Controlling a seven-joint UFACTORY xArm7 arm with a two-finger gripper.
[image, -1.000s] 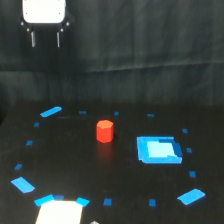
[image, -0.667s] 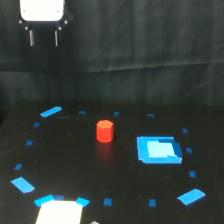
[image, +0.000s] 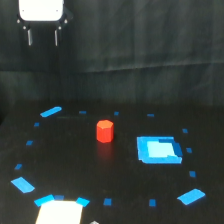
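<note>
The fingers (image: 42, 37) are hanging parted and empty, having moved slightly up and to the exterior view's left over the last second (nothing else shifting), well above the red block (image: 104, 131) sitting on the counter (image: 75, 150).

Your gripper (image: 42, 37) hangs high at the exterior view's upper left, its two thin fingers (image: 29, 37) pointing down with a clear gap between them, holding nothing, against a dark curtain. Well below it, on the black table (image: 75, 150), a small red cylinder (image: 104, 131) stands upright near the centre. To the exterior view's right of it lies a flat blue square tray (image: 158, 149), apart from the cylinder. Blue tape marks (image: 51, 111) ring the pair in a rough circle, and a white sheet (image: 59, 212) sits at the bottom edge.
</note>
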